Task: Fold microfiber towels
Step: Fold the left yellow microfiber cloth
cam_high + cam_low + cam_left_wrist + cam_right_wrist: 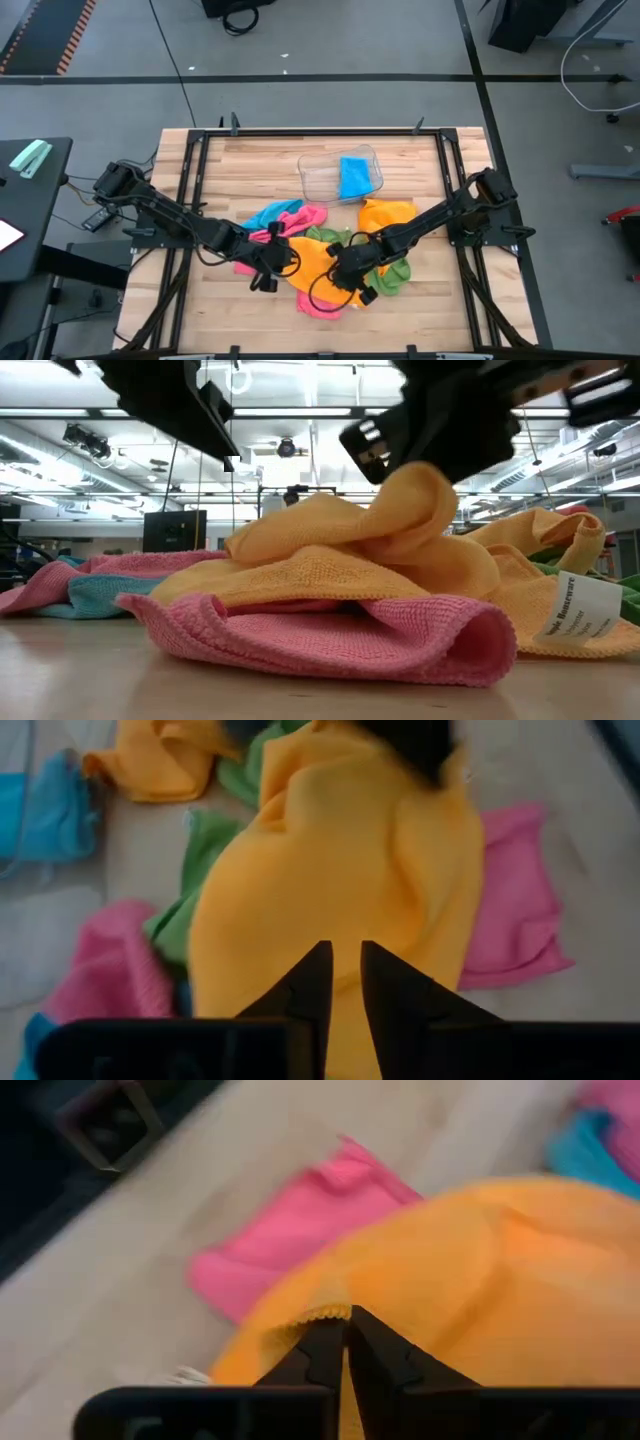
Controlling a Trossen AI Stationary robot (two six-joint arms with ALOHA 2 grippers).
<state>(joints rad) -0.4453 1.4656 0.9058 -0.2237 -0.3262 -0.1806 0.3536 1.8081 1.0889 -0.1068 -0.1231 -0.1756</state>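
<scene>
Seen from above, both grippers meet over an orange towel [310, 262] crumpled on a heap of pink, green and blue towels mid-counter [420, 310]. The left gripper [268, 272] stands narrowly parted just above the cloth; the right gripper [342, 272] pinches the towel's hem, likely to spread it for folding. A folded blue towel [354, 177] lies in a clear tray [315, 180] behind.

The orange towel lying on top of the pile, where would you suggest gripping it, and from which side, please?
Probably by its hemmed edge, from above: the orange towel lies crumpled over the pink towel, so only its raised folds and edges stand free of the cloths beneath.
</scene>
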